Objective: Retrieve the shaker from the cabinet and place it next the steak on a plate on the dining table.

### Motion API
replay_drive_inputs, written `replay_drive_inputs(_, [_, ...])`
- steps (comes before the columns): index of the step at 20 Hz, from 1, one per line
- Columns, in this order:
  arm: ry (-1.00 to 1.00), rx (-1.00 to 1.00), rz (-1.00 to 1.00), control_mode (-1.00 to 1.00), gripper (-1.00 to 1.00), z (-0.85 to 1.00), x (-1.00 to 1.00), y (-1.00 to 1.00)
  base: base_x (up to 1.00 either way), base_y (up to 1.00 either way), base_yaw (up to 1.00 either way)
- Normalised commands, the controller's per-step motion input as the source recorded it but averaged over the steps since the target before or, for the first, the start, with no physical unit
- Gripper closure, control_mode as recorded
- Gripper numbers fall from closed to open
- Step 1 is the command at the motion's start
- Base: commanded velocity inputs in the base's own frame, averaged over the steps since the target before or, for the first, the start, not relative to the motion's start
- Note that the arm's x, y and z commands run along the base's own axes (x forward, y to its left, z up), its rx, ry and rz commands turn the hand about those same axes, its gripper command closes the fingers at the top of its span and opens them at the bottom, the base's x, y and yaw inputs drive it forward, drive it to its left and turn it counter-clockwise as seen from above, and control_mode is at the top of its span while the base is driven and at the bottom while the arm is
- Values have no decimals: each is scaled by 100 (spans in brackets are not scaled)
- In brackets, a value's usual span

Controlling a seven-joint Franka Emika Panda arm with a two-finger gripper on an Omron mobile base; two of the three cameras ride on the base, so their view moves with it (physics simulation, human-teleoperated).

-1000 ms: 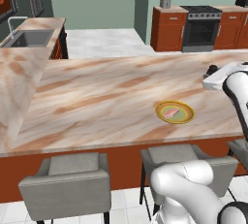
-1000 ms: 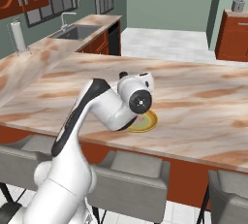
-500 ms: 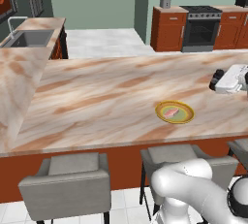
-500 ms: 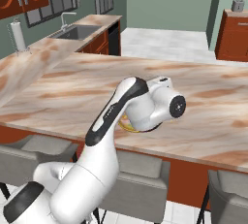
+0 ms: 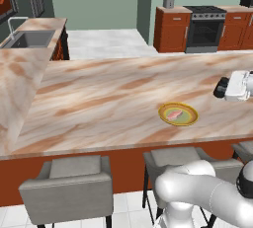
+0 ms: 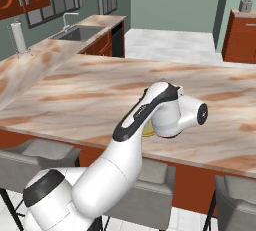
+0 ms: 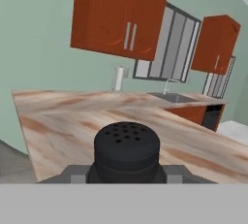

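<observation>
The small black shaker [image 7: 126, 150], its top dotted with holes, stands between my fingertips in the hand view, and my gripper [image 7: 126, 173] is shut on it. From the left base camera, my gripper [image 5: 223, 88] hangs over the right end of the dining table [image 5: 99, 98], holding the shaker [image 5: 220, 88] pointed left. The yellow-rimmed plate [image 5: 178, 114] with the pinkish steak [image 5: 174, 115] lies on the table to the gripper's lower left. In the right base view my arm covers most of the plate [image 6: 148, 130].
Grey stools [image 5: 69, 185] line the table's near side. A sink [image 5: 27, 38] sits in the counter at far left, a stove [image 5: 202, 29] at the back right. Reddish-brown wall cabinets [image 7: 118, 14] and a paper-towel roll [image 7: 118, 79] show in the hand view.
My arm has swung to the right over the table with the shaker still held, and the hand has dropped slightly. The plate and steak have not moved.
</observation>
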Motion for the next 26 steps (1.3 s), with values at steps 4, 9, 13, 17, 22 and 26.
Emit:
replay_drive_inputs(4, [-3, 3, 3, -100, 100, -4, 2, -1, 0, 0, 0])
replay_drive_inputs(9, [0, 0, -3, -100, 100, -22, 0, 0, 0, 0, 0])
replay_drive_inputs(13, [0, 0, -10, -100, 100, -35, 3, 0, 0, 0, 0])
replay_drive_inputs(17, [1, 0, -9, -100, 100, -26, 17, 0, 0, 0, 0])
replay_drive_inputs(22, [4, 0, -7, -100, 100, -31, 26, 0, 0, 0, 0])
replay_drive_inputs(26, [5, 0, -7, -100, 100, -31, 16, -8, 0, 0, 0])
